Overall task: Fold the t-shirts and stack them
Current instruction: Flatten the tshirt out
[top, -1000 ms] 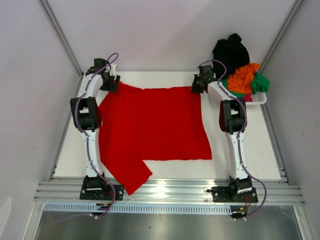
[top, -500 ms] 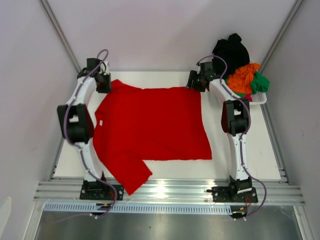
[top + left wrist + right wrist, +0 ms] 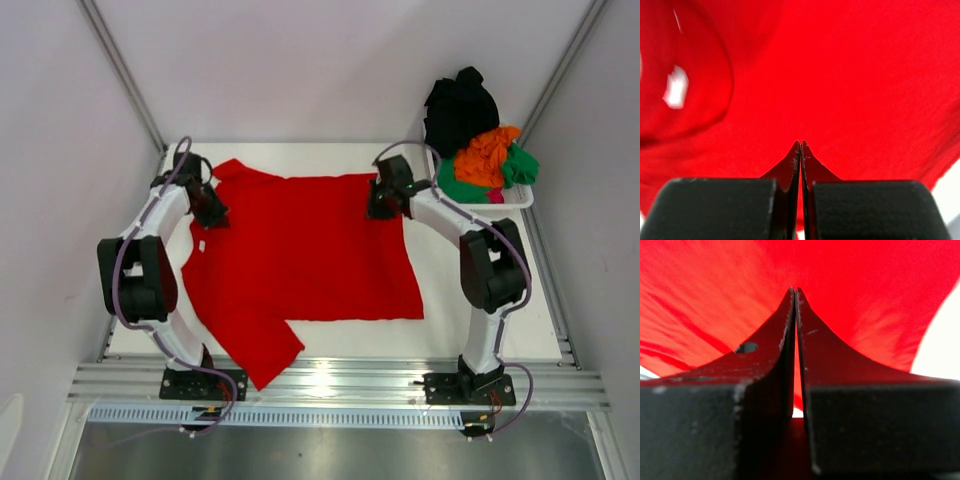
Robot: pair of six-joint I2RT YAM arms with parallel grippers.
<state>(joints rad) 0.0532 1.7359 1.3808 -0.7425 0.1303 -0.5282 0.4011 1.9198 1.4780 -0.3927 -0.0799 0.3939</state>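
Note:
A large red t-shirt (image 3: 310, 250) lies spread on the white table, its collar to the left and one sleeve hanging toward the near edge. My left gripper (image 3: 210, 212) is in the air above the shoulder by the collar. It is shut, and red cloth (image 3: 840, 75) lies beneath its closed tips (image 3: 800, 143). My right gripper (image 3: 383, 203) hovers above the shirt's far right corner, shut, with the cloth (image 3: 715, 280) lying beneath its tips (image 3: 794, 289). The black (image 3: 460, 105), orange (image 3: 485, 155), green (image 3: 522, 165) and pink (image 3: 497, 197) t-shirts are heaped at the far right.
A white basket (image 3: 520, 203) at the far right corner holds the heap of t-shirts, just right of my right arm. White walls enclose the table on three sides. A metal rail (image 3: 320, 380) runs along the near edge between the arm bases.
Both grippers have come from the far corners toward the near side over the red t-shirt. The left one closed; the right one opened briefly and closed again.

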